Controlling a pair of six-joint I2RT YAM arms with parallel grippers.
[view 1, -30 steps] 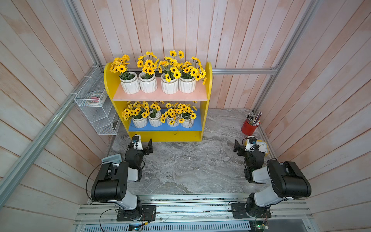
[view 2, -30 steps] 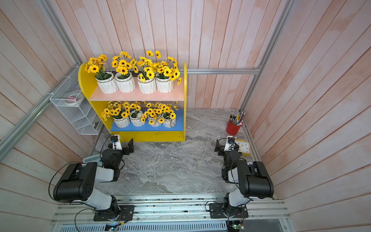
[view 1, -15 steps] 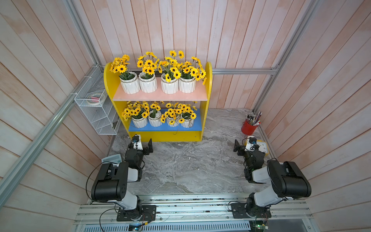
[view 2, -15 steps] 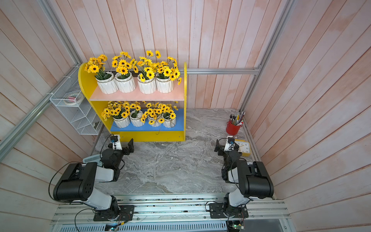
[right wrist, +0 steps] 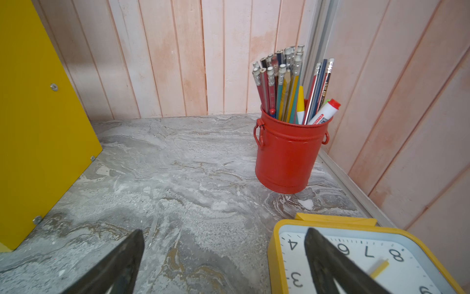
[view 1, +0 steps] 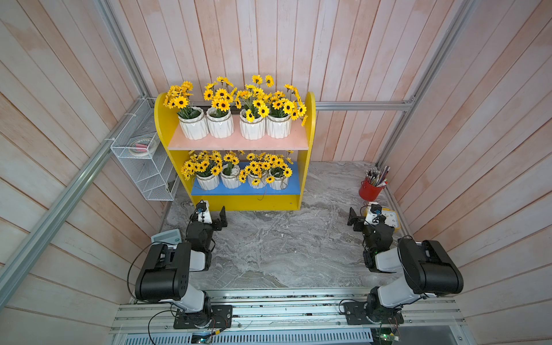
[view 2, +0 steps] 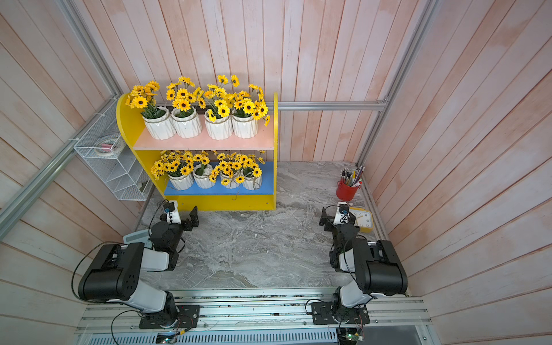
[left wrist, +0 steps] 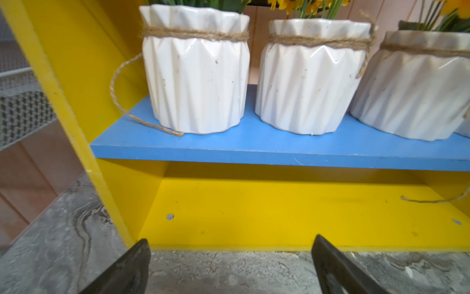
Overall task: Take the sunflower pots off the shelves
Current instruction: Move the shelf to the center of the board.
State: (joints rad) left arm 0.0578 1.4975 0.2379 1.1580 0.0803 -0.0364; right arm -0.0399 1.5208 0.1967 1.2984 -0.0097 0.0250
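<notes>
The shelves (view 1: 162, 128) are a yellow unit at the back left, with a pink upper board (view 1: 239, 143) and a blue lower board (view 1: 294, 185). Several sunflower pots (view 1: 193, 127) stand in a row on the pink board, and several more (view 1: 207, 182) on the blue one. In the left wrist view, white ribbed pots (left wrist: 195, 84) with twine sit on the blue board (left wrist: 254, 149). My left gripper (view 1: 212, 210) (left wrist: 230, 240) is open and empty, above the floor just in front of the unit's base. My right gripper (view 1: 363, 213) (right wrist: 223, 230) is open and empty, far right.
A red pencil cup (view 1: 369, 191) (right wrist: 287, 157) stands at the back right. A yellow clock (view 1: 391, 219) (right wrist: 356, 254) lies under my right gripper's outer finger. A white wire rack (view 1: 143, 167) hangs left of the shelves. A grey device (view 1: 165, 237) lies by the left arm.
</notes>
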